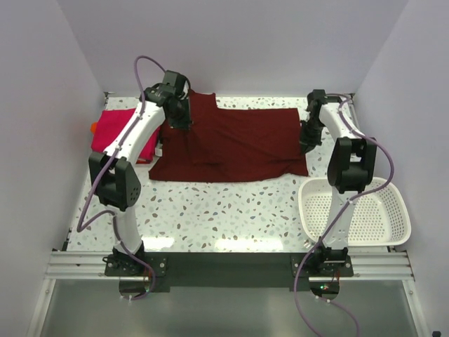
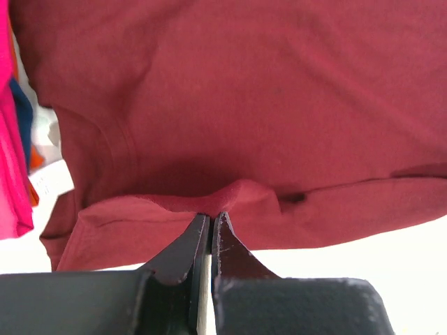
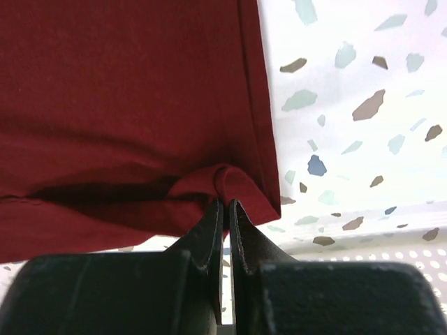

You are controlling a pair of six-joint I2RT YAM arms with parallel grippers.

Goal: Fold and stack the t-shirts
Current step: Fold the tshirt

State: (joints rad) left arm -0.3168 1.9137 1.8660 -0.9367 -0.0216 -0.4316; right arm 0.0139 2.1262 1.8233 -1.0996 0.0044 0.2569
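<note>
I have the maroon shirt spread flat on the counter, across the upper middle of the top view. My left pincer is closed tight on a small ridge of cloth near the shirt's upper left, by the sleeve. My right pincer is clamped the same way on a pucker at the shirt's right edge, just by the hem. Both wrist views show fabric bunched up between the fingertips, so each grip has real cloth in it.

I hold two points well apart so the cloth can be drawn taut between them and carried over as one flat panel. I judge this to be the start of a fold.

The pink shirt lies folded at the upper left, just beside the maroon one's left edge. An orange shirt peeks out beyond it, and that looks like the stack to join. The basket sits at the lower right, near the shirt's lower right corner and out of the fold's way.
</note>
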